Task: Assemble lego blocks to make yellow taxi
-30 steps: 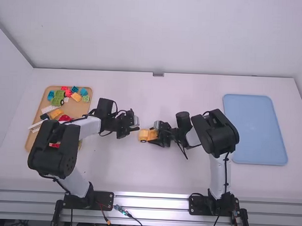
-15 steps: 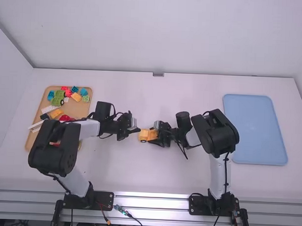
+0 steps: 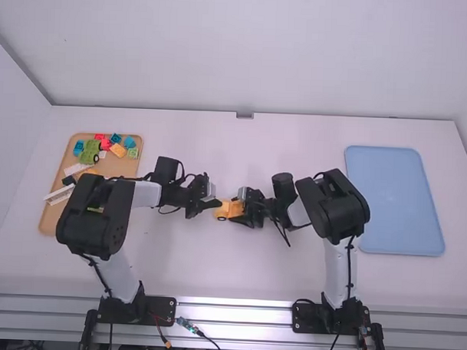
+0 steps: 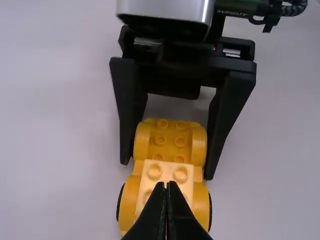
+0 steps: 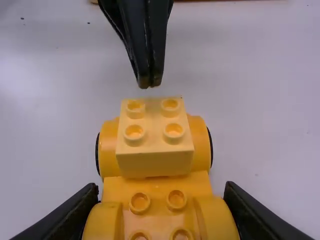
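In the high view my left gripper (image 3: pixel 219 203) is just left of the yellow car (image 3: pixel 234 209), and my right gripper (image 3: pixel 242 210) holds the car from the right at mid-table. My left gripper (image 4: pixel 167 186) is shut with nothing between its fingertips, above the pale yellow block (image 4: pixel 162 175). That block (image 5: pixel 154 142) sits on the car's wheeled base (image 5: pixel 200 145) at the end away from my right gripper (image 5: pixel 161 200), which grips the rounded yellow end. The right fingers' lower parts are partly hidden by the car.
A wooden tray (image 3: pixel 44 224) with loose red, blue, green, yellow and white pieces lies at the left, partly beneath the left arm. At the right is a blue tray (image 3: pixel 394 200).
The left gripper has shifted slightly right, nearer the car, and the left arm's elbow has swung right. The right arm and the car have stayed in place.
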You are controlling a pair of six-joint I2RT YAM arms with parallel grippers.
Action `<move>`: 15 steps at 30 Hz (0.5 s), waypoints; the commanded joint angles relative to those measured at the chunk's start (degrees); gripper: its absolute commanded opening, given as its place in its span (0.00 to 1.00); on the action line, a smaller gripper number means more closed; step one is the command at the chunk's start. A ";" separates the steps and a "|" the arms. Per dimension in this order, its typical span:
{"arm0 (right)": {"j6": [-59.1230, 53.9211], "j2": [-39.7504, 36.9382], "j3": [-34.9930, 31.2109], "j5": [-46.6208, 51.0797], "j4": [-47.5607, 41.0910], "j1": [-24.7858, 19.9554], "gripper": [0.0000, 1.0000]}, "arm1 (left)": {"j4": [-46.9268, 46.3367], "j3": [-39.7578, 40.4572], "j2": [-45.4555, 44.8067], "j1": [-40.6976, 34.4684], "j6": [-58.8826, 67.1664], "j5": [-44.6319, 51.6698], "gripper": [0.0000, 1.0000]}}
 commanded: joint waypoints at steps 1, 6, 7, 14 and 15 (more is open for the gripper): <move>0.84 1.08 -0.55 0.92 -0.81 -0.33 0.49 | 0.04 0.92 1.88 -1.18 0.28 1.77 0.02; 0.84 1.08 -0.55 0.92 -0.72 -0.33 0.49 | -0.17 0.96 2.10 -1.75 0.24 0.41 0.02; 0.82 1.08 -0.55 0.94 -0.79 -0.33 0.49 | -0.24 0.96 2.10 -1.79 0.26 0.02 0.02; 0.82 1.08 -0.52 0.90 -0.70 -0.33 0.49 | -0.44 0.96 2.25 -1.84 0.26 -1.07 0.02; 0.84 1.08 -0.52 0.92 -0.68 -0.33 0.49 | -0.44 0.96 2.32 -1.84 0.26 -1.09 0.02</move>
